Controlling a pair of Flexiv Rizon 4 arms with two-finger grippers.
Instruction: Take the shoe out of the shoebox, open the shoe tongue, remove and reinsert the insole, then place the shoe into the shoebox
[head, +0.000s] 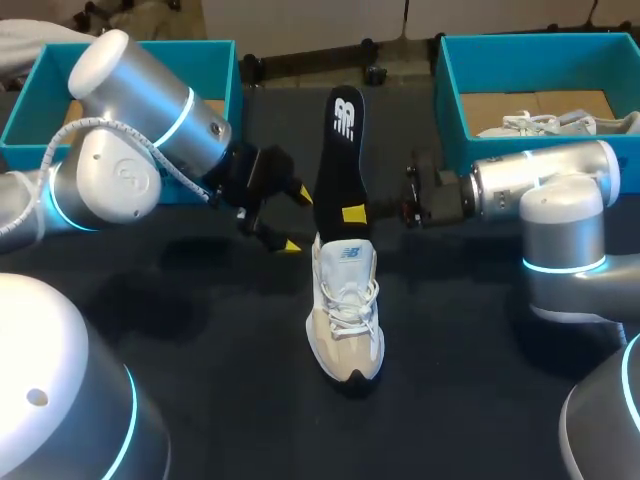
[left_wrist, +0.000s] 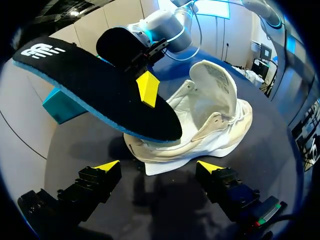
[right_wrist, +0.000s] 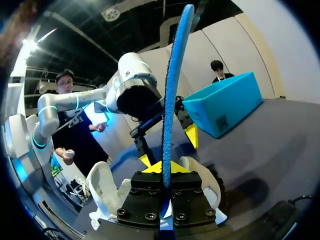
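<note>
insole (right_wrist: 172, 100) edge-on between the right jaws — above the shoe (head: 345, 310)

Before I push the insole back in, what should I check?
1. Grip on the insole: ok, the right gripper is shut on it.
2. Tongue pulled open: ok.
3. Insole's lower end at the shoe opening: ok.
4. Shoe upright on its sole: ok.
5. Shoe held steady: not ok, the left gripper is open and apart from it.
</note>
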